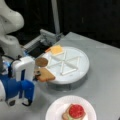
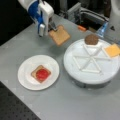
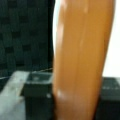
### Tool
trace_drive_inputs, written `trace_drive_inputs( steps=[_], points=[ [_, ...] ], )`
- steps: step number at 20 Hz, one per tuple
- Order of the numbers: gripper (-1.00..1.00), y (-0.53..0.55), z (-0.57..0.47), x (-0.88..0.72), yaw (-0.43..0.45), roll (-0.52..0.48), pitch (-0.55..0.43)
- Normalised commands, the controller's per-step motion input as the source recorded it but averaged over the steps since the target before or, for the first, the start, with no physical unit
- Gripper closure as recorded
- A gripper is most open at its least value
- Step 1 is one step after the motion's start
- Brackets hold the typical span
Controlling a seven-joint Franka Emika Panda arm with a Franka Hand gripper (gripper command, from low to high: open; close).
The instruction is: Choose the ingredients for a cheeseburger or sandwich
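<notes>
My gripper [image 2: 51,30] is shut on a tan bread slice [image 2: 59,35], held in the air beside the sectioned tray; the same gripper [image 1: 37,74] and bread slice [image 1: 45,75] show in both front views. The wrist view is filled by the bread slice [image 3: 81,60], seen edge-on. On the white plate [image 2: 26,77] lies the sandwich stack [image 2: 41,73]: bread, a thin green layer and a red tomato [image 1: 76,110] on top. The brown patty [image 2: 91,39] and the orange cheese square [image 2: 112,50] rest on the tray.
The round white sectioned tray [image 2: 92,75] stands on a grey table at a front view's right. The white plate [image 1: 57,107] sits near the table's front. A dark fixture with an orange piece [image 2: 81,28] is behind the tray. The arm's base [image 1: 10,42] stands at the left.
</notes>
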Motion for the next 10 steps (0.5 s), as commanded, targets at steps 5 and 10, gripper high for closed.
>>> trace_drive_inputs(
  steps=[5,10],
  points=[
    [1.0,-0.19,-0.06,0.77,0.332,-0.083,0.081],
    [1.0,-0.25,-0.18,0.9,0.437,-0.046,0.091]
  ],
)
